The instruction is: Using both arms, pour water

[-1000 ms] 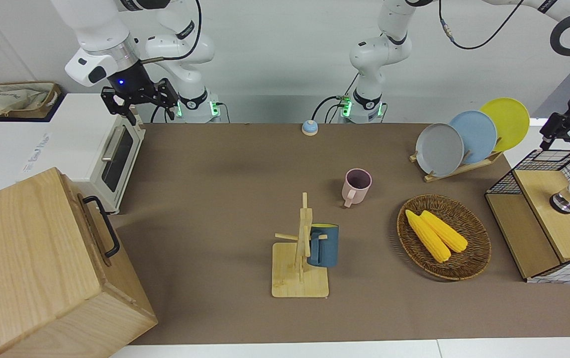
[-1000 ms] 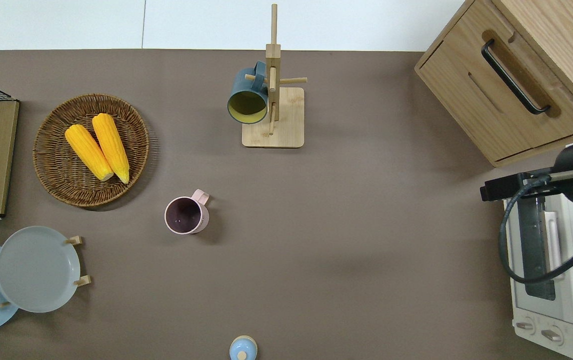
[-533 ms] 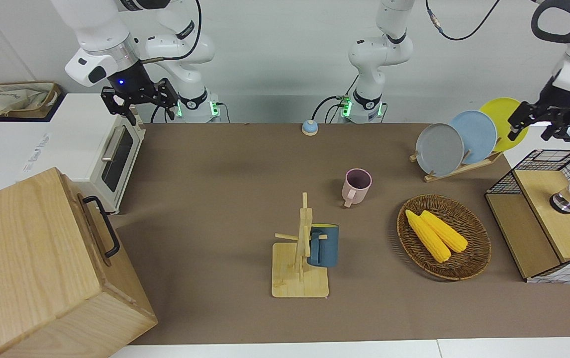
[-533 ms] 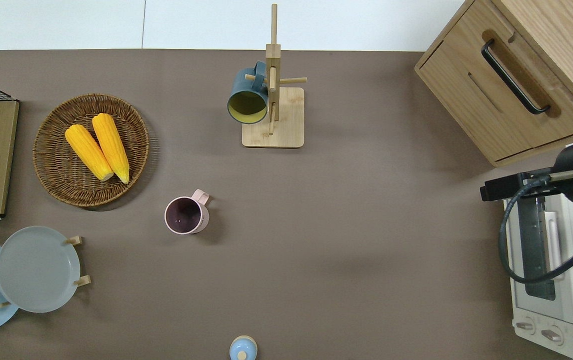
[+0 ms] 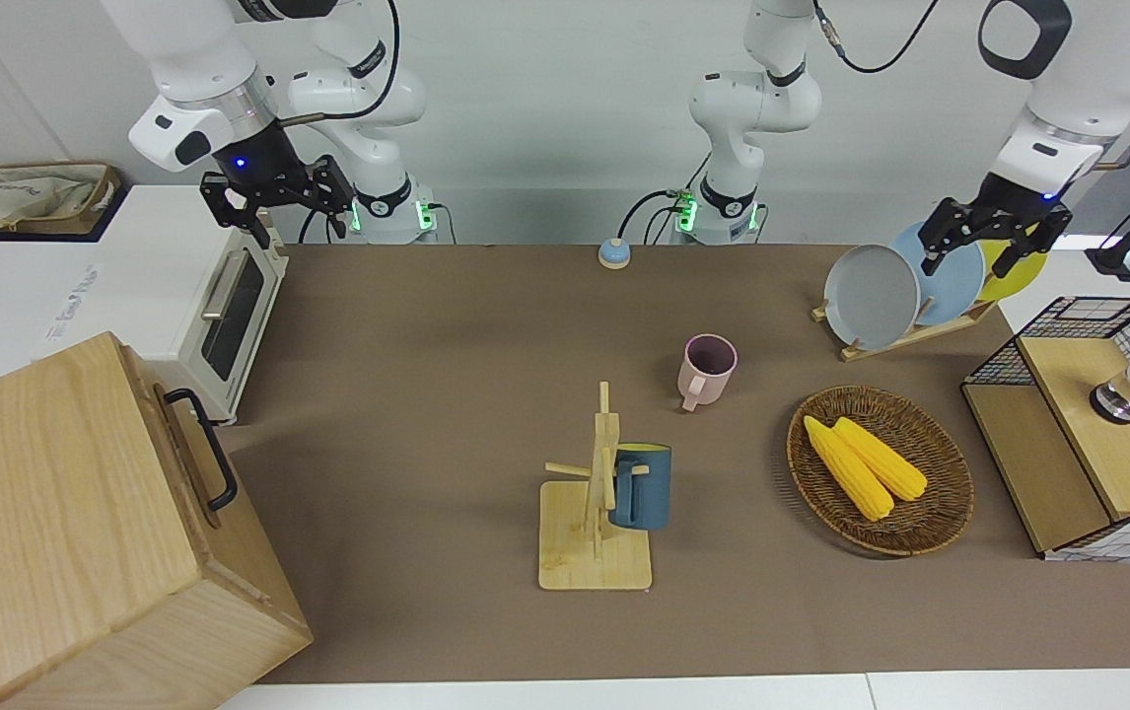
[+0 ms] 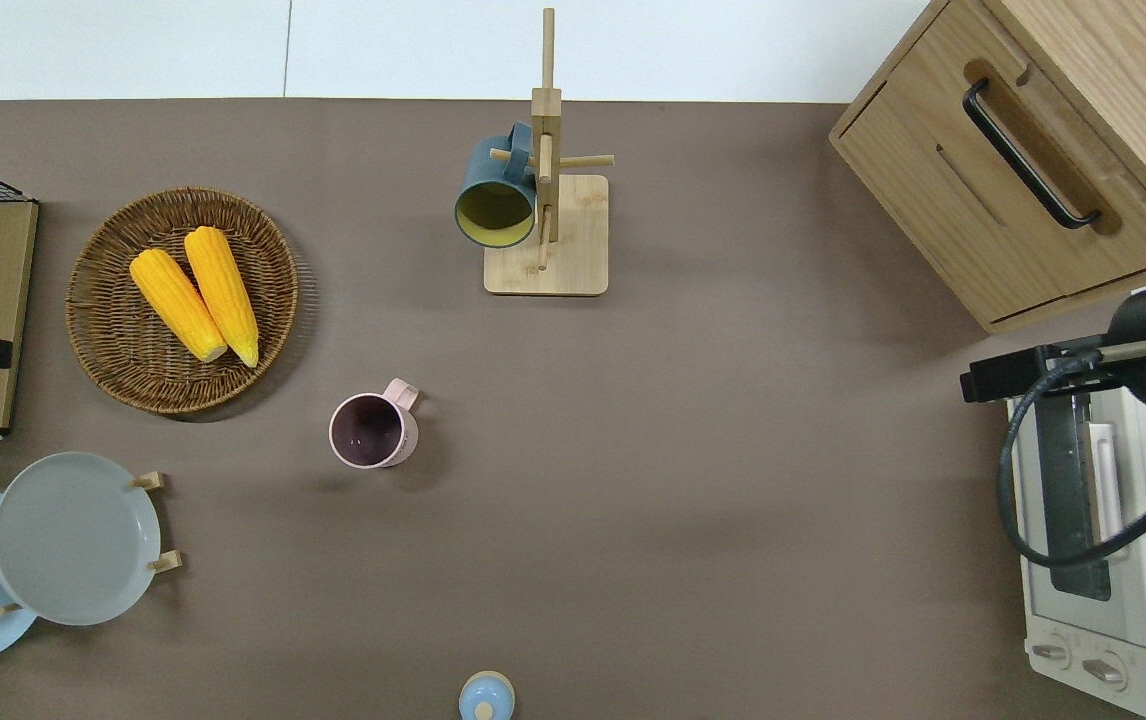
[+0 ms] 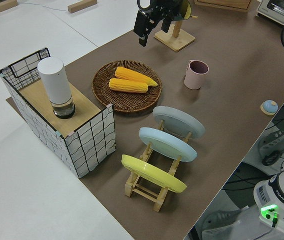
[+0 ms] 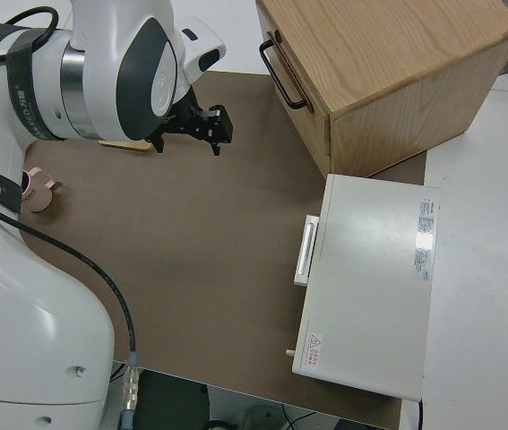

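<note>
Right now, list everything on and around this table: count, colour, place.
pink mug: 1, pink, mid-table
blue mug: 1, dark blue, hanging on the mug tree
mug tree: 1, light wood, farther from the robots than the pink mug
corn cobs: 2, yellow, in the wicker basket
wicker basket: 1, brown, toward the left arm's end
plates: 3, grey, blue, yellow, upright in a rack
wire crate: 1, black-and-white, left arm's end
white bottle: 1, on the crate
bell: 1, blue, nearest the robots
toaster oven: 1, white, right arm's end
wooden cabinet: 1, beside the oven
left gripper: open, high up near the wicker basket
right gripper: open, parked

3 plates [image 5: 871, 296], 2 corn cobs [image 5: 866, 465], 2 mugs [image 5: 708, 367].
</note>
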Motion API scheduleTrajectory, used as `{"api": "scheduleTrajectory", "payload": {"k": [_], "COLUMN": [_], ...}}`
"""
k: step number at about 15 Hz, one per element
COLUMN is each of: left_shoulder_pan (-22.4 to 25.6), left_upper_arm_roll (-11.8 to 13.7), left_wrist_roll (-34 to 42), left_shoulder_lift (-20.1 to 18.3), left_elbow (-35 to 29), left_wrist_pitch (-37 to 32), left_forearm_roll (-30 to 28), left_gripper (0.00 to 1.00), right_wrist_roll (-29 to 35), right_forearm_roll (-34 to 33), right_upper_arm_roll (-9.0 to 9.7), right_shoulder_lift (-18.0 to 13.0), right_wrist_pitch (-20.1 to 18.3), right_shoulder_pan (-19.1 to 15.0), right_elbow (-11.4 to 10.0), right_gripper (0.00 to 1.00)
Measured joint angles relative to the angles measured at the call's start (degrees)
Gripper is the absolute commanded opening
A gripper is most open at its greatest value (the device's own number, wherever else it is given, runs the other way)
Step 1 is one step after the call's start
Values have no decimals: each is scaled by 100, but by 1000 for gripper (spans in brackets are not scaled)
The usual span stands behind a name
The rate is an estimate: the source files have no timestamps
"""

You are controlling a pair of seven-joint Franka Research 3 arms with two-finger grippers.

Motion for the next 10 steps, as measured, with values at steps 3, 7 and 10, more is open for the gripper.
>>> {"api": "scheduleTrajectory", "payload": {"k": [3, 7, 10], "left_shoulder_pan": [-311, -439, -444], "left_upper_arm_roll": [-13, -144, -316], "left_wrist_roll": [-172, -200, -231], "left_shoulder_lift": [-24, -97, -110], "left_elbow": [0, 0, 0], "left_wrist_pitch": [-179, -466, -575], "left_forearm_roll": [36, 36, 36], "left_gripper": [1000, 1000, 1000], "right_wrist_roll": [0, 0, 0], "right_forearm_roll": [0, 0, 0], "right_upper_arm_roll": [0, 0, 0], "right_shoulder_lift": [0, 0, 0], "right_wrist_pitch": [0, 0, 0], "right_shoulder_pan": [0, 0, 0], "right_elbow": [0, 0, 0], "right_gripper": [992, 992, 992]}}
